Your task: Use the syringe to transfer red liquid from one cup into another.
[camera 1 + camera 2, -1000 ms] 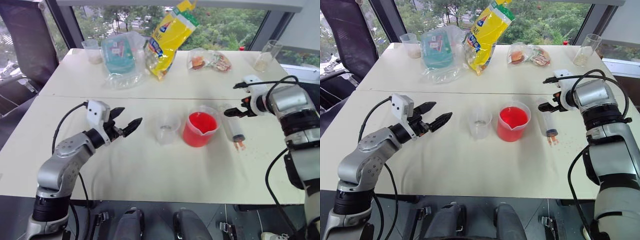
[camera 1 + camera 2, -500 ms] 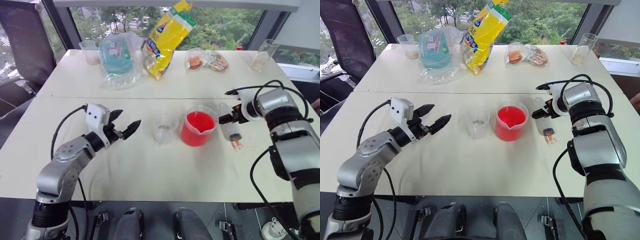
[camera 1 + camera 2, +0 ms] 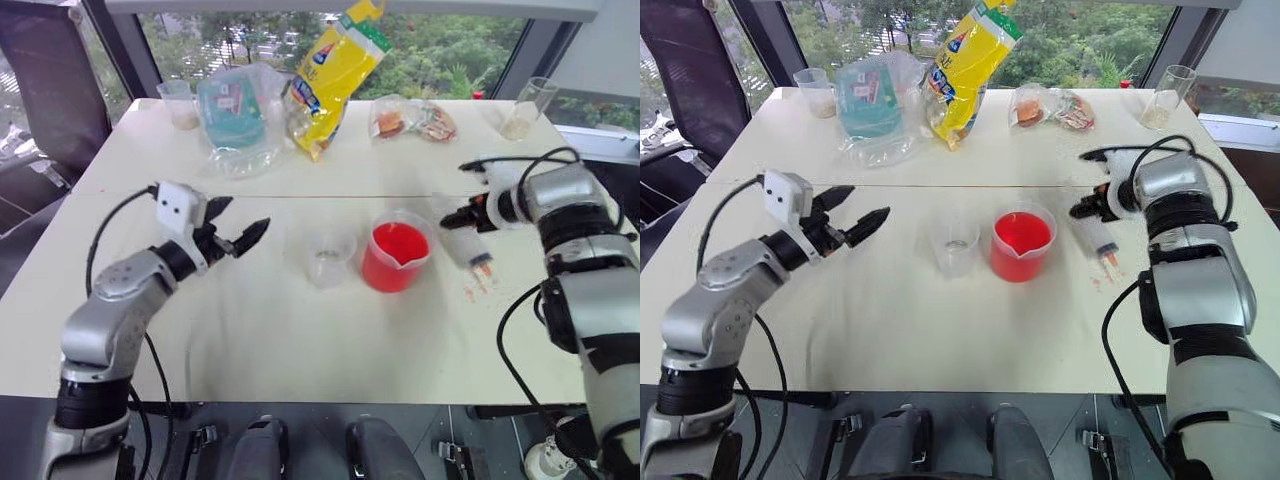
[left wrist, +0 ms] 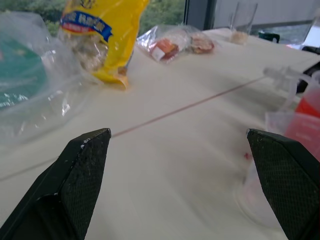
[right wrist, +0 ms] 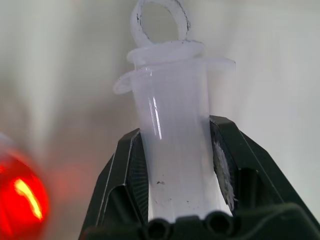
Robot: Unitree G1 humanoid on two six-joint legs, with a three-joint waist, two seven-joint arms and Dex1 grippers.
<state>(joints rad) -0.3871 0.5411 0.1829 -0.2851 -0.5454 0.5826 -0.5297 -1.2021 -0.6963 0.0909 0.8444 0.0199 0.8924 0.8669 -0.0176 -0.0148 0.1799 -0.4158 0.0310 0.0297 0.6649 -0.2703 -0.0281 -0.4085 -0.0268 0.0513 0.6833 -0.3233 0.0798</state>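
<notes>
Syringe (image 5: 175,145): clear barrel clamped between the two black fingers (image 5: 227,165) of the right pincer (image 3: 472,216). Flange and ring-ended plunger stick out past the fingers. Seen from the head, it slants, reddish nozzle tip low, close to the counter (image 3: 300,330), just right of the beaker. I cannot tell whether the tip touches the surface. A few red specks lie on the counter near the tip.

Beaker (image 3: 398,258): wide clear plastic, pour spout on its rim, upright near the counter's middle. Holds the red liquid (image 3: 400,243), filled well up its wall.

Small cup (image 3: 331,257): clear plastic, narrower and shorter, upright just left of the beaker, apart from it. Little or nothing visible inside.

Left pincer (image 3: 240,238): released, fingers spread wide with nothing between them, held above the counter, well left of the small cup and pointing past it to the far right.

Far side of the counter, well apart from the working items:
- yellow snack bag (image 3: 335,70), standing tilted;
- clear plastic bag with a teal item inside (image 3: 238,115), left of the yellow bag;
- small clear packet of snacks (image 3: 415,120), right of it;
- short clear cup (image 3: 182,103) at the far left corner;
- tall glass tumbler (image 3: 527,110) at the far right corner.

Office chair (image 3: 60,90): dark, beyond the counter's left edge.
</notes>
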